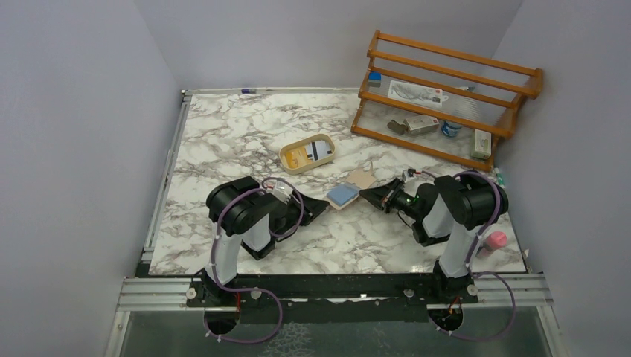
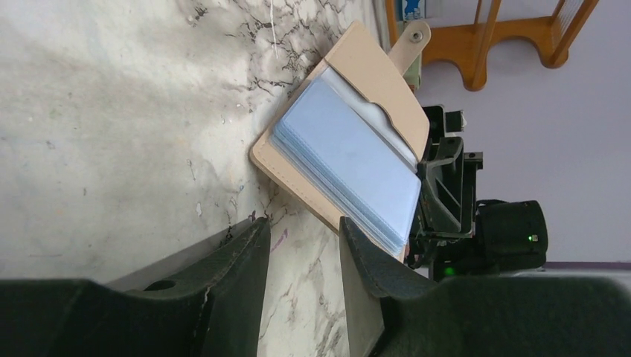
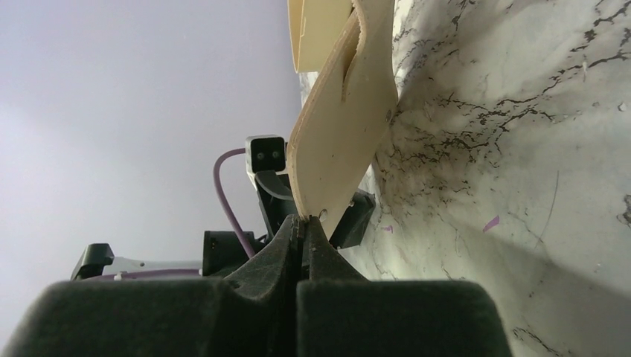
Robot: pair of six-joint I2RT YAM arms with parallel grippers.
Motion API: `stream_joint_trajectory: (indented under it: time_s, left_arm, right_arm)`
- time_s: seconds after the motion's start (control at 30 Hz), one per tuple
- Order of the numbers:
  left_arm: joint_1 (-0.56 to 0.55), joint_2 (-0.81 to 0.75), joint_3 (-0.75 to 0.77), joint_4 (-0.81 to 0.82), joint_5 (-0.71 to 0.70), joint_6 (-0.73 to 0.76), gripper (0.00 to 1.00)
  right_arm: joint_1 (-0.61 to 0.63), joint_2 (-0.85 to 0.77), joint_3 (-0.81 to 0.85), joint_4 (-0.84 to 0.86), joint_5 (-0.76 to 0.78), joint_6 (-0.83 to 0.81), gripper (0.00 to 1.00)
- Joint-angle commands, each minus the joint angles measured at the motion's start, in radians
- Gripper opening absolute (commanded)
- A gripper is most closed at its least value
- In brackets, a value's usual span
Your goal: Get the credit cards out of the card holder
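The tan card holder [image 1: 362, 179] lies open at mid-table, one half raised. A stack of light blue card pockets [image 1: 342, 195] sits in its lower half. In the left wrist view the pockets [image 2: 350, 156] lie under the tan cover [image 2: 376, 78] with its closing tab. My right gripper [image 1: 370, 195] is shut on the holder's edge; the right wrist view shows the tan leather [image 3: 342, 134] pinched at my fingertips [image 3: 301, 221]. My left gripper [image 1: 321, 206] is open and empty, its tips [image 2: 303, 225] just short of the holder's near edge.
An oval beige tray [image 1: 286, 157] holding cards stands behind the holder. A wooden rack [image 1: 446, 97] with small items fills the back right. A pink object [image 1: 495, 239] sits by the right arm at the table's right edge.
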Motion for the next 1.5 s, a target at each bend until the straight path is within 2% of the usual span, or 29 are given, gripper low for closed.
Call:
stream_joint_trajectory:
  time_s: [0.0, 0.13, 0.33, 0.57, 0.77, 1.47]
  left_arm:
    - [-0.011, 0.040, -0.045, 0.251, -0.101, -0.009, 0.43]
    - [-0.010, 0.021, -0.041, 0.250, -0.119, -0.076, 0.41]
    - [-0.047, 0.079, -0.023, 0.251, -0.141, -0.174, 0.21]
    - [-0.073, 0.066, -0.017, 0.251, -0.197, -0.220, 0.25]
    - [-0.075, -0.012, -0.101, 0.251, -0.287, -0.269, 0.29]
    - [-0.099, 0.051, 0.035, 0.250, -0.265, -0.400, 0.27]
  right_arm:
    - [0.005, -0.007, -0.007, 0.274, -0.029, 0.006, 0.01]
    - [0.007, -0.002, -0.004, 0.274, -0.033, 0.005, 0.01]
    - [0.007, 0.002, -0.002, 0.274, -0.037, 0.004, 0.01]
    - [0.006, 0.001, -0.002, 0.274, -0.047, -0.005, 0.01]
    - [0.006, 0.001, -0.001, 0.274, -0.052, -0.008, 0.01]
    - [0.010, 0.011, 0.003, 0.274, -0.072, -0.025, 0.01]
